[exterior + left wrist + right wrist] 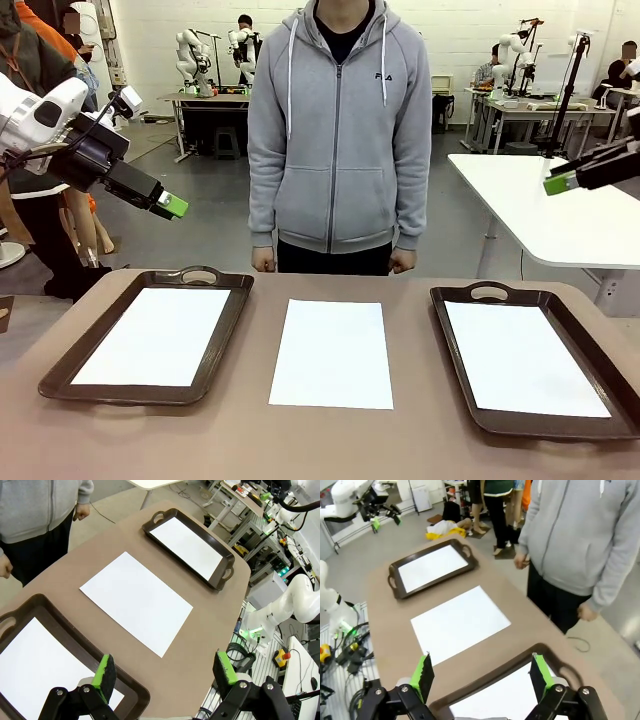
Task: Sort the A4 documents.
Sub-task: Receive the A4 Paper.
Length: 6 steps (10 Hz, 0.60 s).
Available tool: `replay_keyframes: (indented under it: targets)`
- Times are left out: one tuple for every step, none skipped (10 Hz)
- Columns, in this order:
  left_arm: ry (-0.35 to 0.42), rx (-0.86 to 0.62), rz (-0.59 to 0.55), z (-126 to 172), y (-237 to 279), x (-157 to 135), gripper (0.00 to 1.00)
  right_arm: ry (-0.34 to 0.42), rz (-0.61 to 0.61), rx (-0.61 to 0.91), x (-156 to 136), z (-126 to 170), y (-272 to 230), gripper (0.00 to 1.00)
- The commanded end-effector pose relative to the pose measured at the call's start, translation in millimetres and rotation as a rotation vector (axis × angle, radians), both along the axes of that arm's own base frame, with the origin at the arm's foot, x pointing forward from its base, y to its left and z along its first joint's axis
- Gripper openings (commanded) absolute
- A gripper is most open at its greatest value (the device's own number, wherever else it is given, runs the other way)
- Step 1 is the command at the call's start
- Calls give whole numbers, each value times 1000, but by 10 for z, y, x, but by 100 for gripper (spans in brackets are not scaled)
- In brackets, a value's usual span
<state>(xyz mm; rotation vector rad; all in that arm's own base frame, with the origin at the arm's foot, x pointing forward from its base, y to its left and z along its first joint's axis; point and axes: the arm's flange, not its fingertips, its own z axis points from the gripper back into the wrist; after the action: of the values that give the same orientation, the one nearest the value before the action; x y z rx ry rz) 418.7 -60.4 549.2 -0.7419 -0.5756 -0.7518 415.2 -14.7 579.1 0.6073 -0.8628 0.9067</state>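
Three A4 documents (331, 352) | two in trays (225, 335), one between | left hand (164, 661) wide | right hand (481, 666) wide | person (338, 130) opposite

Bare table (250, 350) flanks the middle sheet (332, 352); tray rims (226, 320) seem low.

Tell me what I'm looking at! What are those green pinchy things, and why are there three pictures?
It's a robot with two white arms. Each arm ends in a pincher called a gripper, with green pads. The front picture looks across a brown table at a person in a grey hoodie. The other two pictures come from cameras on the robot's wrists, so you look along the left gripper and the right gripper. Both are open and hold nothing. On the table, the left tray holds a white sheet of paper, and the right tray holds another sheet. A middle sheet lies flat on the bare table between the trays.
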Motion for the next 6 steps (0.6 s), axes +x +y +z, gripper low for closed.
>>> replay_keyframes:
  targets:
    - [0,5,-7,6,11,-10,100,88,20,4,-197,24,2,100]
    - [0,5,-7,6,11,-10,100,119,28,15,-231,41,-12,100]
    - [0,5,-7,6,11,-10,100,200,38,24,-230,68,-32,100]
    - [0,5,-7,6,11,-10,100,243,10,26,-201,84,-45,100]
    - [0,5,-7,6,11,-10,100,300,-7,29,-144,95,-55,100]
    - [0,5,-7,6,11,-10,100,344,-4,23,-109,88,-40,100]
